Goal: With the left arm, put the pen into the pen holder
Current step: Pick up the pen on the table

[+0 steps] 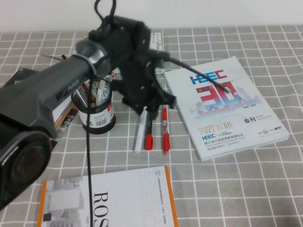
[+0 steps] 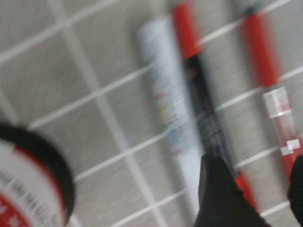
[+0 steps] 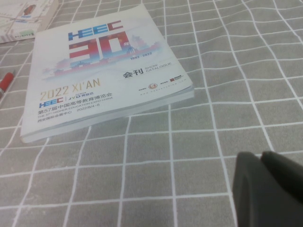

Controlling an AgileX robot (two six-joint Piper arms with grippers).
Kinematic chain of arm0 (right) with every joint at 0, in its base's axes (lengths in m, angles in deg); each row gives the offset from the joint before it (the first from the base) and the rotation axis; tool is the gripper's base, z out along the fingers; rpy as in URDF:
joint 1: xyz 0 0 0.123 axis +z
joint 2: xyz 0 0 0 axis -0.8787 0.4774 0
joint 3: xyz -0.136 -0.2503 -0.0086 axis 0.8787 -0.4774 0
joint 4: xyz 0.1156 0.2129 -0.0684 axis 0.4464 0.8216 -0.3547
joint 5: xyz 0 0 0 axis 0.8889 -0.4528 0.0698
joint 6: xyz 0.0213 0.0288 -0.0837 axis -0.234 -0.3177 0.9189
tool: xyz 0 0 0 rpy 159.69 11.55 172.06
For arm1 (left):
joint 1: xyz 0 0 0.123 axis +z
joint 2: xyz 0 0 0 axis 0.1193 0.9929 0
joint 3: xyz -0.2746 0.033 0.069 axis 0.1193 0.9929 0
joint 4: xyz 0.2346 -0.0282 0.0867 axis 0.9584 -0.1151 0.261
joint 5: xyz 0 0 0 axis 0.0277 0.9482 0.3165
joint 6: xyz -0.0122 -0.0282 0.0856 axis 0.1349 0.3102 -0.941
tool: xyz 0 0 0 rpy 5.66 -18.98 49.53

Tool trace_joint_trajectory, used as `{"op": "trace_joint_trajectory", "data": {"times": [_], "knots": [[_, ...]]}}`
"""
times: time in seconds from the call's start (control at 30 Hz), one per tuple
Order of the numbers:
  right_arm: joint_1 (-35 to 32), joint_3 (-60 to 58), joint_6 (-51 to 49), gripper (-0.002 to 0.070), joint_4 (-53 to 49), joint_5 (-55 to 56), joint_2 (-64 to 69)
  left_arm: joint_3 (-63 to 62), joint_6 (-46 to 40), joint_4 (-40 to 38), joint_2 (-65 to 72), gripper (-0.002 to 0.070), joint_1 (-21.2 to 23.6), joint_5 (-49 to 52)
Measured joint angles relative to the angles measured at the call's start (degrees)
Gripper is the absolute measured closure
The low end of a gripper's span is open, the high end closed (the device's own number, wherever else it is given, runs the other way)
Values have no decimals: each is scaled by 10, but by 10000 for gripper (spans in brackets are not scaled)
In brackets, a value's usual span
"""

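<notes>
Pen (image 1: pixel 139 136), white and slim, lies flat on the checked tablecloth (image 1: pixel 236 179) just right of the pen holder (image 1: pixel 97 111), its long axis running toward and away from the robot with a slight lean; I cannot tell which end bears the cap. Its far end is hidden under the left gripper (image 1: pixel 144 105), which hangs directly over it; in the left wrist view two dark fingers (image 2: pixel 220 198) stand apart with nothing between them, above the pen (image 2: pixel 168 113). Right of the pen and touching it lies a black-bodied red-capped pen (image 1: pixel 148 132), then, a little apart, an all-red pen (image 1: pixel 164 130). Further right sits the HEEC catalogue (image 1: pixel 227 106), with bare cloth beyond it. The right gripper (image 3: pixel 267 189) shows mainly in its wrist view, over open cloth near that catalogue (image 3: pixel 94 71), fingers seemingly pressed together and empty.
</notes>
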Motion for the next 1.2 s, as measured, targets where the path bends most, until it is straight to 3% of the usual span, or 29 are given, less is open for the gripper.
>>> {"op": "trace_joint_trajectory", "data": {"times": [0.23, 0.73, 1.2], "knots": [[0, 0, 0, 692, 0, 0, 0, -23, -51, 0, 0, 395, -29, 3], [0, 0, 0, 692, 0, 0, 0, -25, -78, 46, 44, 394, -30, 4], [0, 0, 0, 692, 0, 0, 0, -27, -78, 38, 58, 394, 7, 4]]}}
